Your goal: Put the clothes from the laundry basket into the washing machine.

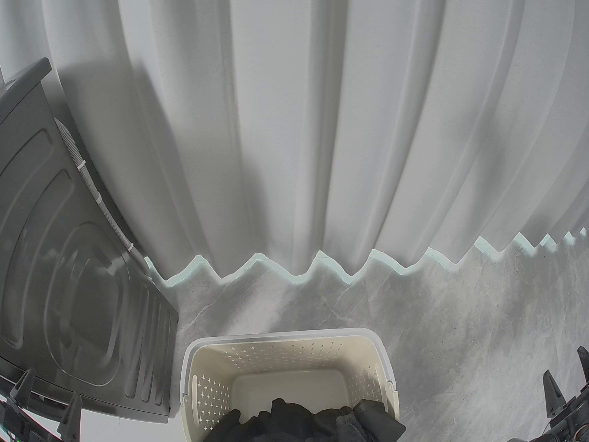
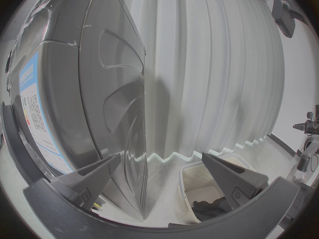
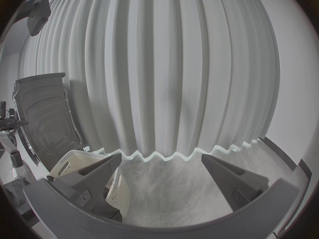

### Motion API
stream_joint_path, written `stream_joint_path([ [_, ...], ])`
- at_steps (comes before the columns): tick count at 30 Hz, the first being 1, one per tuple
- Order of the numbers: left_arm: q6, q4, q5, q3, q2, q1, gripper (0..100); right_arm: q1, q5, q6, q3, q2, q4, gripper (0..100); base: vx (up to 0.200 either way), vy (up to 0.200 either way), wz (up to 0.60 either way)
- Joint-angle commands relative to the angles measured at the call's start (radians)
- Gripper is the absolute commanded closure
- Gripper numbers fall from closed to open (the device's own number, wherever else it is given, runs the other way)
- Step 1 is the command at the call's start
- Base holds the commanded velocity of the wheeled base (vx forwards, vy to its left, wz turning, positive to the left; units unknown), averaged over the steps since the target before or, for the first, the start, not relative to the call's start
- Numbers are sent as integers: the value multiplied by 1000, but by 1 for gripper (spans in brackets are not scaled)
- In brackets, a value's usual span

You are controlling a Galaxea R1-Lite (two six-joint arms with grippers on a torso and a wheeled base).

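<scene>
Both arms low. The left gripper (image 1: pixel 48 400) sits just left of the laundry basket (image 1: pixel 282 336), fingers spread, holding nothing. The right gripper (image 1: pixel 567 379) is well right of the laundry basket, fingers also apart, holding nothing. Neither touches it.

The laundry basket (image 1: pixel 282 336) is open on top above the clothes (image 1: pixel 307 423). The washing machine (image 1: pixel 73 290) crowds its left; open floor (image 1: pixel 485 333) lies right.
</scene>
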State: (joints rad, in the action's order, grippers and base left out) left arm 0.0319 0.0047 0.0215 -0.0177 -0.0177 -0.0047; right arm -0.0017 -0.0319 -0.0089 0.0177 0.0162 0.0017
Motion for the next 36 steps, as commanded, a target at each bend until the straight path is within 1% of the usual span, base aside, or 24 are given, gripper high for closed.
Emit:
stream_joint_path([
  [1, 0, 0, 0, 15, 16, 0, 0, 0, 0, 0, -18, -16, 0, 0, 0, 0, 0],
  [36, 2, 0, 0, 15, 16, 0, 0, 0, 0, -2, -18, -16, 0, 0, 0, 0, 0],
])
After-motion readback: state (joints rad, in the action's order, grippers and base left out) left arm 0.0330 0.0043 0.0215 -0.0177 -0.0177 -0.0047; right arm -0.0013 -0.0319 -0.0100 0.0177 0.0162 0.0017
